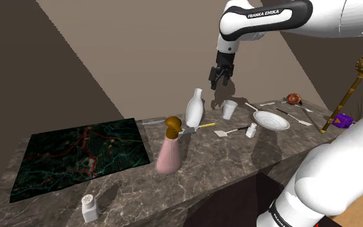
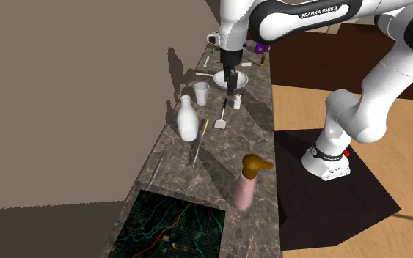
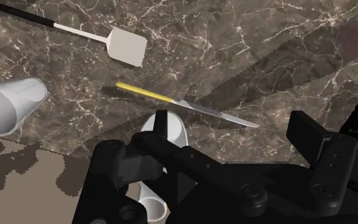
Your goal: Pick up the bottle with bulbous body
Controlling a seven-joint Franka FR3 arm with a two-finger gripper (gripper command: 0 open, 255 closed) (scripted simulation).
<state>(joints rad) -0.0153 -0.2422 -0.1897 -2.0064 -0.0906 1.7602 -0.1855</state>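
white arm (image 1: 315, 16) lettered "franka emika"; jaws wide apart, holding nothing, higher than the nearby white bottle (image 1: 196, 109).

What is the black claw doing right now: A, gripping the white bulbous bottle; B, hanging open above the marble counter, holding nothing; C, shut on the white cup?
B: the black claw hangs in the air with its fingers apart, clear of the white bulbous bottle.

The bench (image 1: 218, 155) looks like dark, white-veined marble with a polished sheen. The white bottle (image 1: 195, 109) is plain, smooth and matt. The knife (image 3: 187, 105) has a shiny metal blade on a yellow handle.
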